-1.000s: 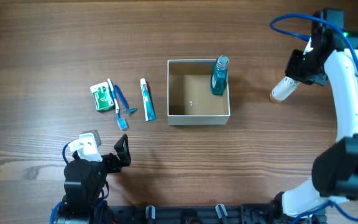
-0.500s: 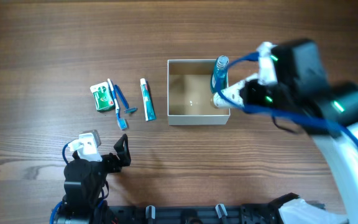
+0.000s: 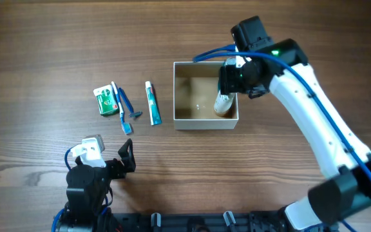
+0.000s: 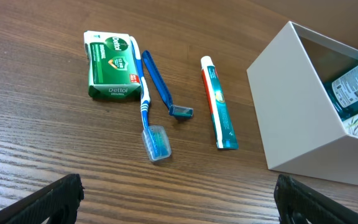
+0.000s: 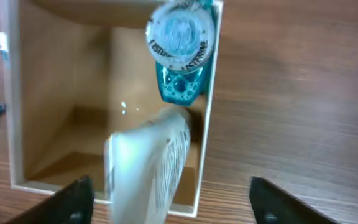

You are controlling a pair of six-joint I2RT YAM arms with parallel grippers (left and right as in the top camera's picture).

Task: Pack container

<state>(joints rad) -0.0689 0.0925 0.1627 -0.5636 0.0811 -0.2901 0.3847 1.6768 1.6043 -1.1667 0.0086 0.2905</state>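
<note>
The container (image 3: pixel 205 122) is a white box with a brown inside, mid-table; its white wall (image 4: pixel 297 118) shows in the left wrist view. A blue mouthwash bottle (image 5: pixel 180 37) stands in its far right corner. My right gripper (image 3: pixel 236 74) hovers over that corner, jaws wide open (image 5: pixel 173 199). A white tube (image 5: pixel 145 168) is blurred between the open fingers without touching them, its lower end inside the container (image 3: pixel 222 103). My left gripper (image 3: pixel 129 161) rests near the front edge, open and empty (image 4: pixel 179 199).
Left of the container lie a toothpaste tube (image 3: pixel 152 103) (image 4: pixel 219 102), a blue razor (image 3: pixel 129 106) (image 4: pixel 163 87), a toothbrush (image 3: pixel 116 98) (image 4: pixel 146 99) and a green soap box (image 3: pixel 106 101) (image 4: pixel 109 65). The right arm crosses the table's right side.
The right arm swung from the far right to above the container carrying the white tube, then opened its jaws and let it go. The left arm stayed still.
</note>
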